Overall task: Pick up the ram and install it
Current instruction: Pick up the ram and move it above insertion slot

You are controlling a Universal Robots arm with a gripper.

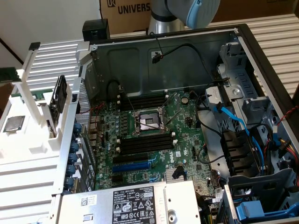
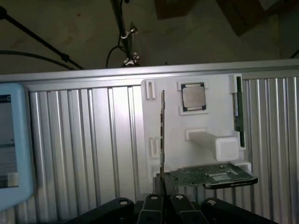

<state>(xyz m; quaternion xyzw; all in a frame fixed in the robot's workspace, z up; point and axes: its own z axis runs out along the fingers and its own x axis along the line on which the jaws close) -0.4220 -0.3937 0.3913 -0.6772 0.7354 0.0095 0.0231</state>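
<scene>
the fingers (image 2: 153, 205) of the black gripper (image 2: 166, 201) are drawn almost together and, as i read it, pinch the ram (image 2: 162, 130), a long thin tan-edged circuit-board stick seen edge-on, running straight out ahead of the fingertips; the carry will go best with that pinch firm and square, so the stick cannot twist. beyond the fingers lies the white plastic holder tray (image 2: 205, 122) with a square silver processor chip (image 2: 194, 97), a second green stick on edge (image 2: 239, 112) and, nearest the fingertips, a flat green labelled board (image 2: 210, 176), all to be cleared. the long black plastic memory slots (image 1: 142, 101) sit well off from the fingers in the grey metal computer case (image 1: 140, 60), crowded by a looping black cable (image 1: 189, 45).
</scene>
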